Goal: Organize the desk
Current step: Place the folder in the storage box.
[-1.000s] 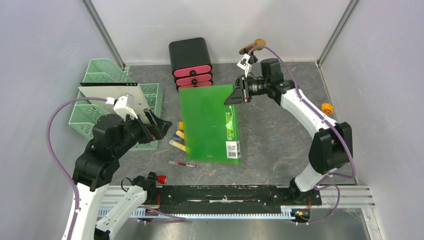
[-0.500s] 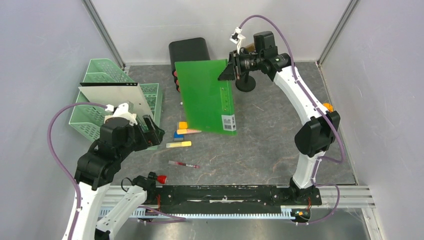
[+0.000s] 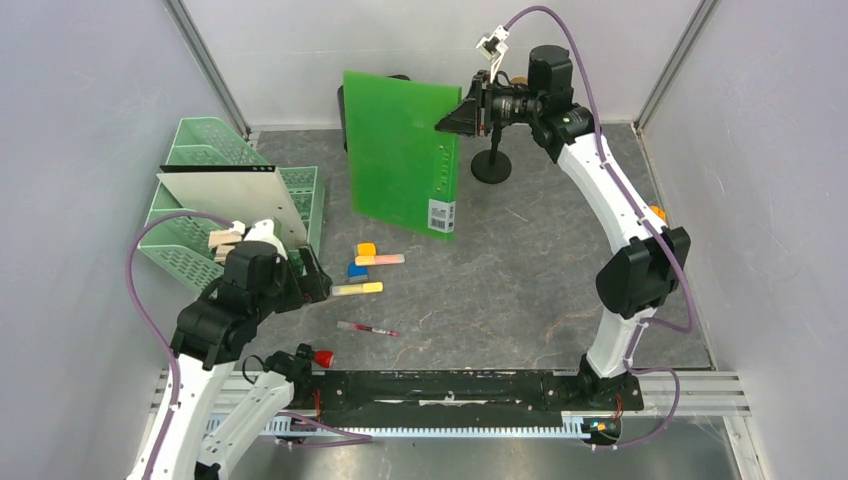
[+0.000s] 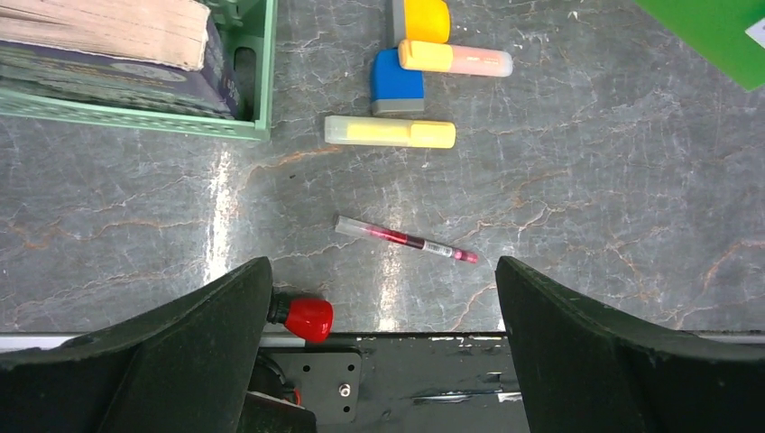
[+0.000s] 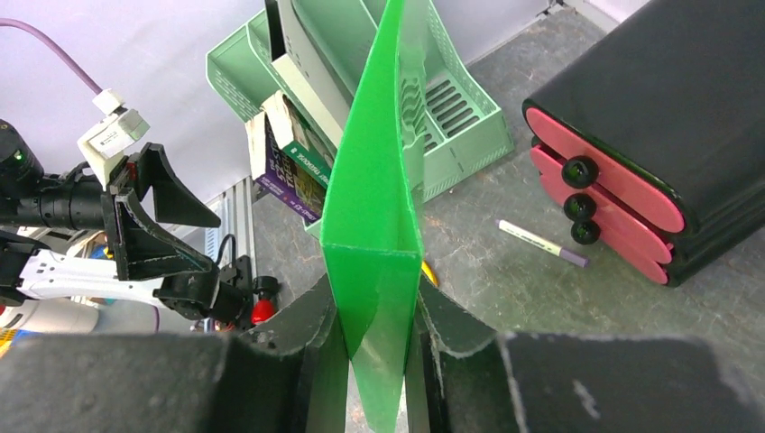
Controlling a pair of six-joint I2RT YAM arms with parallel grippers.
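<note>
Right gripper (image 5: 374,347) clamps green folder (image 3: 400,150) (its edge), left gripper (image 4: 381,271) agape

I count one desk (image 3: 540,270) and, of my own, two grippers: the left gripper (image 4: 381,280) and the right gripper (image 5: 376,302). There is one green folder (image 3: 400,150). There are two highlighters, a yellow highlighter (image 4: 390,133) and an orange-and-pink highlighter (image 4: 456,59). I count two small blocks, a blue block (image 4: 397,79) and an orange-yellow block (image 4: 426,18). There is one red pen (image 4: 404,240) and one white marker (image 5: 542,244) with a purple end. I see one mint-green tray (image 3: 190,140), two books (image 4: 99,36) and one white board (image 3: 235,195). One black drawer box (image 5: 649,99) has three pink fronts (image 5: 613,176). I also count one black stand (image 3: 491,165) and one small orange thing (image 3: 654,213) too small to identify.
</note>
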